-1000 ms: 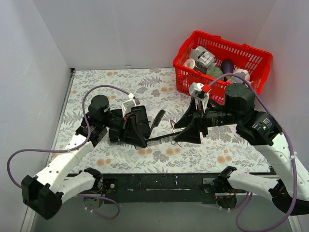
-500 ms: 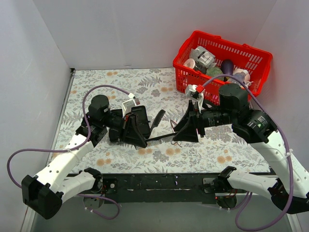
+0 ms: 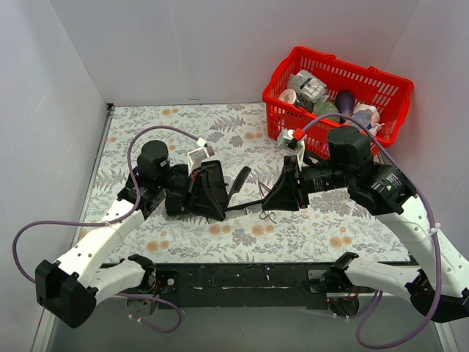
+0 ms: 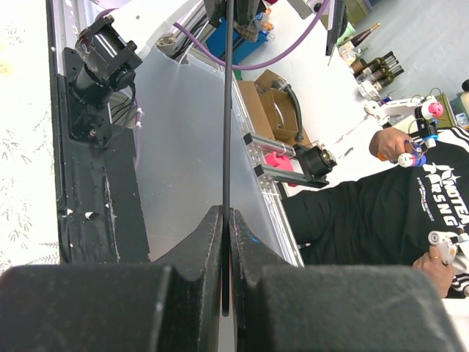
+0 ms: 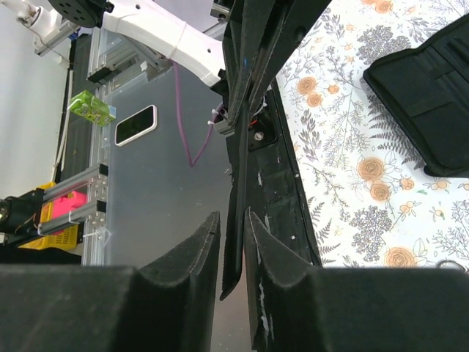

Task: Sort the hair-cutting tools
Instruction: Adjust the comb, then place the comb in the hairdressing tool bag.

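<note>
My left gripper (image 4: 226,218) was pressed together on one end of a long, thin black plastic comb (image 4: 227,110). It held the comb in the air above the middle of the floral-clothed table (image 3: 330,229).

The comb's long axis ran left to right, roughly in line with the table's near edge. It bridged the gap between my two arms. Its free end pointed straight into my right gripper (image 5: 231,224), lying along that gripper's own line between the two fingers. Those fingers were narrowly spread, one on each side of the comb. A sliver of gap showed on at least one side, so I judged they were not yet pinching. The hand-over would depend on that end staying centred between them. Both arms were equally near the comb.

Under the comb, nearer the table's near edge, lay slim silver metal scissors with ring handles (image 3: 267,215). I could make out one pair for certain. Just beyond the comb, toward the far edge, was one flat black folding case (image 5: 429,103). One red plastic basket (image 3: 293,62) stood at the far right corner. It held several items I could not count.
</note>
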